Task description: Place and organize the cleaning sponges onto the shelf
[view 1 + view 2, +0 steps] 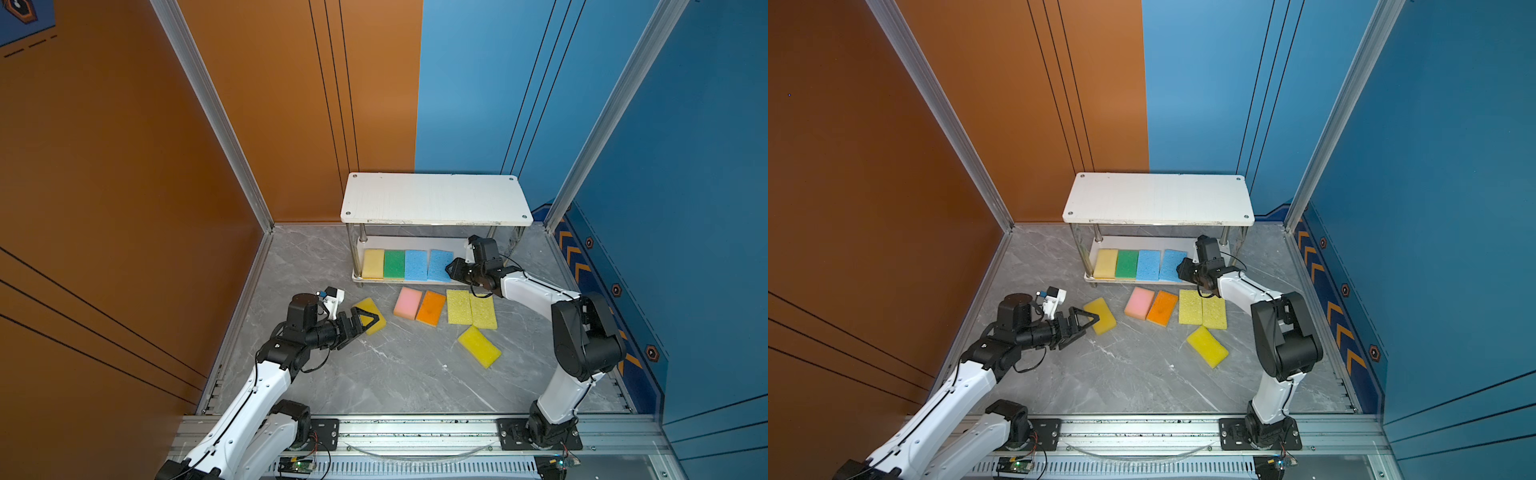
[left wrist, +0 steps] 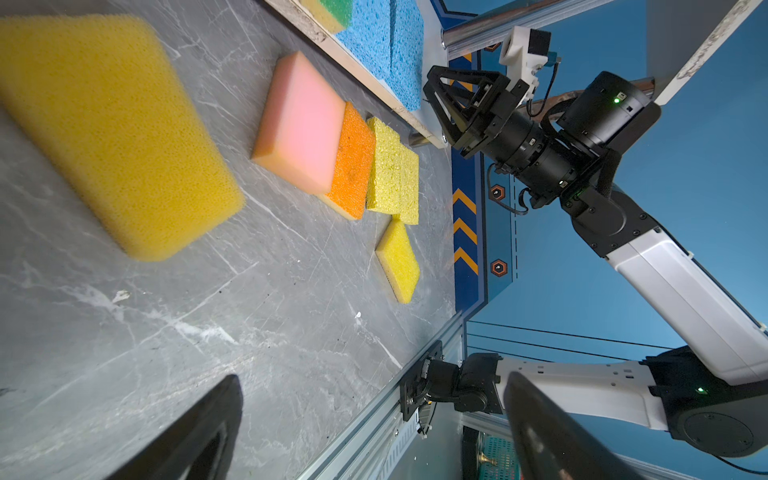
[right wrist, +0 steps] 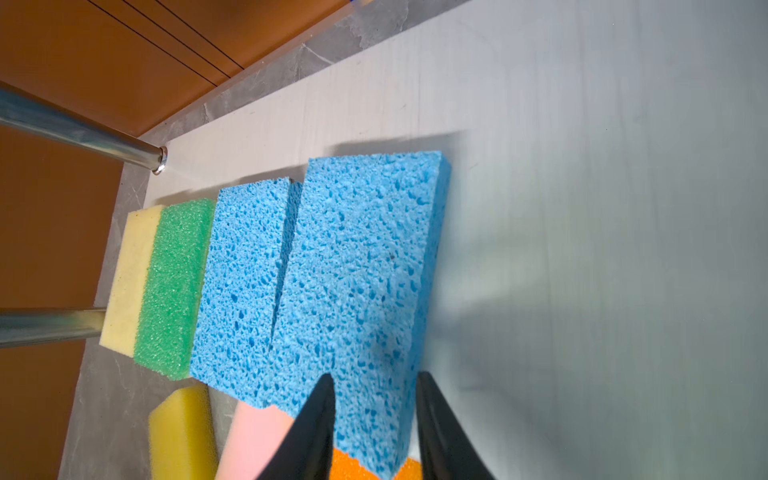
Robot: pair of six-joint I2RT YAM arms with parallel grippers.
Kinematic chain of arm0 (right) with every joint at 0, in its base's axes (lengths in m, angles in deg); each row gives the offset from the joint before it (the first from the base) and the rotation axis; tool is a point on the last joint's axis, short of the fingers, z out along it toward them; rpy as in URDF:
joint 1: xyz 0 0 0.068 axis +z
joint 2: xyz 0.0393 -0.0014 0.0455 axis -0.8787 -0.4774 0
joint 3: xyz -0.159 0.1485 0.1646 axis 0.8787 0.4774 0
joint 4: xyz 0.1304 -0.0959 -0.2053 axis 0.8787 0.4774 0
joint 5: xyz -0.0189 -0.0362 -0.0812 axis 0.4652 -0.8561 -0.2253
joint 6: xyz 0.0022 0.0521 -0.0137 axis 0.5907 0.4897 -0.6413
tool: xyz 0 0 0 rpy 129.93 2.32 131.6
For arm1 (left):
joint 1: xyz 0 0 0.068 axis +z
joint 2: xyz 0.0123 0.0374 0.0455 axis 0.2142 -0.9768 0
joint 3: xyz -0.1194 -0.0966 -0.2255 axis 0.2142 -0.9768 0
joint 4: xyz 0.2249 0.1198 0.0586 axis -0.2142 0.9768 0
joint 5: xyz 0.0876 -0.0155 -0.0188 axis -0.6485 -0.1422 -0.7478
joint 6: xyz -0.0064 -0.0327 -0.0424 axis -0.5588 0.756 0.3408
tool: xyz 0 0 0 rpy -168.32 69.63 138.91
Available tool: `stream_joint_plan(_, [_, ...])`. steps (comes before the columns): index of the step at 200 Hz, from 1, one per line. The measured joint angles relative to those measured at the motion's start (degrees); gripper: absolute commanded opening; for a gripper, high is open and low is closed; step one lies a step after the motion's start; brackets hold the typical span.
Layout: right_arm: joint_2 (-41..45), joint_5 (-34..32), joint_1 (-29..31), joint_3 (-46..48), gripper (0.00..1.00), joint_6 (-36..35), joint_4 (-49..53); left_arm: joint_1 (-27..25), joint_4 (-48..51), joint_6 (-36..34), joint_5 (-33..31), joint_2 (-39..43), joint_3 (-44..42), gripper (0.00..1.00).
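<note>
Overhead, in both top views, the white two-tier metal-post shelf (image 1: 436,199) carries four sponges (image 1: 394,264) on its lower board, and the left gripper (image 1: 370,324) hangs over a yellow foam sponge (image 1: 368,305) on the grey surface (image 1: 395,374). Left wrist view: its fingers (image 2: 199,432) spread wide. Right wrist view: the right gripper (image 3: 374,376) narrowly straddles a light blue porous sponge (image 3: 357,270) on that board — whether it pinches, I cannot tell.

Past the jaws of my left gripper (image 2: 376,376), the yellow sponge (image 2: 112,124) looks porous. Between the jaws of my right gripper (image 3: 376,376), the blue sponge (image 3: 361,270) hides most of the orange sponge (image 3: 347,467).
</note>
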Motion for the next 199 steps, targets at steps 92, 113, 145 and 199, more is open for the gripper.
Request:
stream_joint_plan(92, [-3.13,-0.50,-0.02,-3.23,0.52,-0.07,0.35,0.11,-0.87,0.22,0.20,0.00,-0.52,0.98])
stream_joint_plan(113, [-4.48,-0.50,-0.07,-4.13,0.53,0.07,0.35,0.13,-0.83,0.26,0.22,0.00,-1.14,0.98])
stream_joint_plan(145, [-6.23,-0.48,-0.15,-5.81,0.54,0.11,0.07,0.66,-0.85,0.35,0.44,0.00,-1.25,0.98])
stream_joint_plan(199, [-7.56,-0.46,-0.28,-7.08,0.54,0.13,-0.83,1.16,-0.85,0.35,0.83,0.00,-1.46,0.98])
